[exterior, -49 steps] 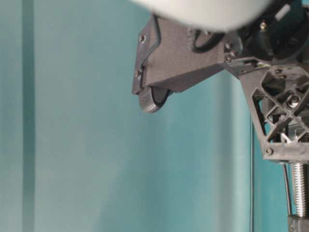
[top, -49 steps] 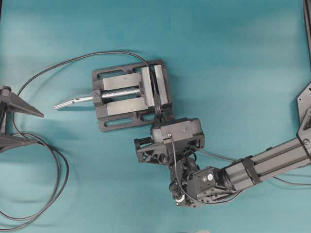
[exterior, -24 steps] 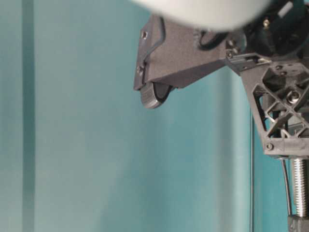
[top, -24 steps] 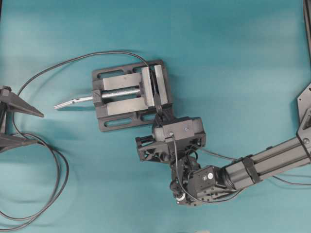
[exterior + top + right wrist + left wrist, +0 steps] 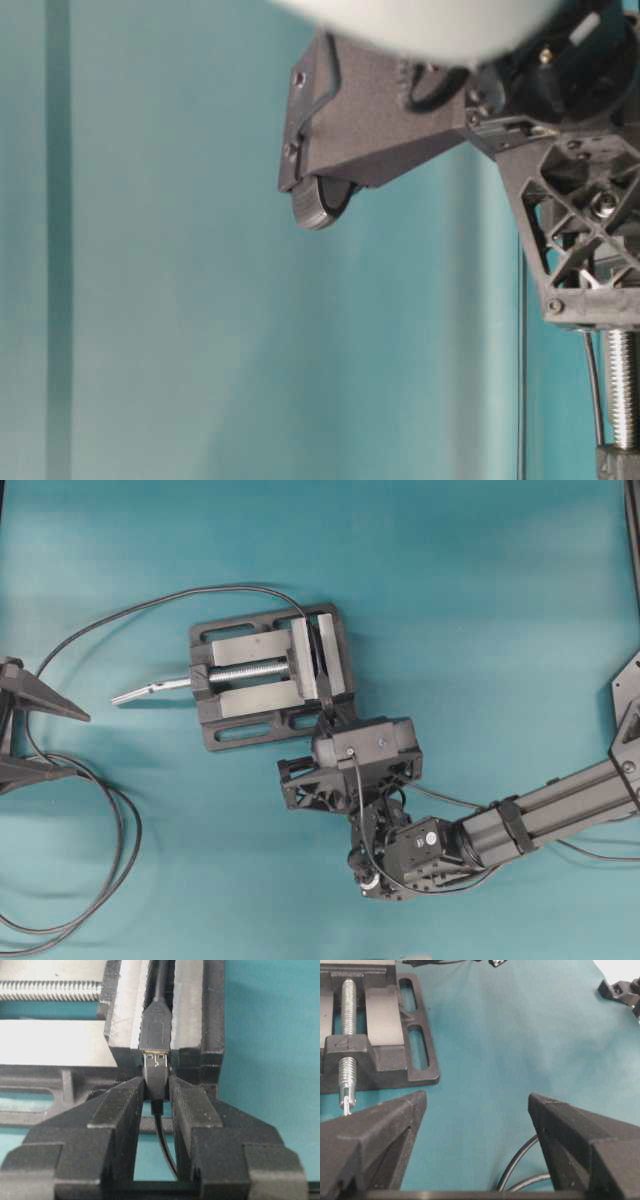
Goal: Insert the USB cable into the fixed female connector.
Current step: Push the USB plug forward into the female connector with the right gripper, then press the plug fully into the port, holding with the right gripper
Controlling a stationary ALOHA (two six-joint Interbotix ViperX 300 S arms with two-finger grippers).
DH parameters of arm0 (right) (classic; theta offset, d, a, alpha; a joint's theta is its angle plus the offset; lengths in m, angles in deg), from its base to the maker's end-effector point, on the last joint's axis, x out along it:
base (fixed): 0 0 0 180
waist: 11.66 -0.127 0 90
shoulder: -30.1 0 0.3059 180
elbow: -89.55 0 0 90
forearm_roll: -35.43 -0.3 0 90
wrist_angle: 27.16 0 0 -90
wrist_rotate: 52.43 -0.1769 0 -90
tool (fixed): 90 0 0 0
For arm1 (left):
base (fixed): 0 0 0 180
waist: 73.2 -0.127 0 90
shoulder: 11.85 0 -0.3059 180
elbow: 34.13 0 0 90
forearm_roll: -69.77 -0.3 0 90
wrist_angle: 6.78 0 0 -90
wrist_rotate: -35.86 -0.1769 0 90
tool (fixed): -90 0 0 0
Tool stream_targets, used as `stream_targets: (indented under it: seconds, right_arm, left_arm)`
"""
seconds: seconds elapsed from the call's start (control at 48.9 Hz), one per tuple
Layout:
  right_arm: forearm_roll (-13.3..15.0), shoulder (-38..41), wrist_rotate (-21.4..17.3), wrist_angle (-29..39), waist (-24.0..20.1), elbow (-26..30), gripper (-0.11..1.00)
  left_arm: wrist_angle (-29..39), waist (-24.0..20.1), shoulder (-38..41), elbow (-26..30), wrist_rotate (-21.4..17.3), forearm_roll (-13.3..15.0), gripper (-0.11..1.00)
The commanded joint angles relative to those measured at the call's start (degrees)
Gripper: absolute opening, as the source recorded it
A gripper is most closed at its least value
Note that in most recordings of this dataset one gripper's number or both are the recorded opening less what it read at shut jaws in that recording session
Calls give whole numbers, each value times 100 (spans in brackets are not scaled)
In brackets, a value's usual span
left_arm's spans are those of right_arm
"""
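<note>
The right claw (image 5: 156,1091) pinches the stiff plug of the light, limp cable (image 5: 156,1077), seemingly part-seated in the socket (image 5: 155,1027); the left claw (image 5: 477,1147) gapes empty.

The right gripper (image 5: 156,1092) pinched the dark body of the USB cable (image 5: 156,1080) between its two fingers (image 5: 125,1105). The silvery plug met the mouth of the fixed female connector (image 5: 155,1027), which sat clamped in the vise (image 5: 192,1020) on the teal table (image 5: 272,1025).
</note>
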Motion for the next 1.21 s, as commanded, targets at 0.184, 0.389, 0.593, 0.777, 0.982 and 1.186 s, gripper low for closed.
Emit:
stream_targets:
  seconds: [0.184, 0.389, 0.593, 0.777, 0.982, 1.186]
  right_arm:
    - [88, -114, 105, -35, 527, 18, 21]
    - [167, -123, 167, -44, 773, -18, 21]
    - [202, -114, 193, -35, 958, -44, 21]
    - [220, -114, 193, -35, 993, -62, 21]
    - [220, -114, 193, -44, 984, -53, 21]
    - [229, -114, 202, -44, 914, -53, 21]
  left_arm:
    - [-53, 18, 97, 132, -26, -9, 99]
    - [-53, 18, 97, 132, -26, -9, 99]
    - [-53, 18, 97, 132, -26, -18, 99]
    - [-53, 18, 97, 132, -26, -18, 99]
    - [-53, 18, 97, 141, -26, -18, 99]
    - [-53, 26, 97, 132, -26, -18, 99]
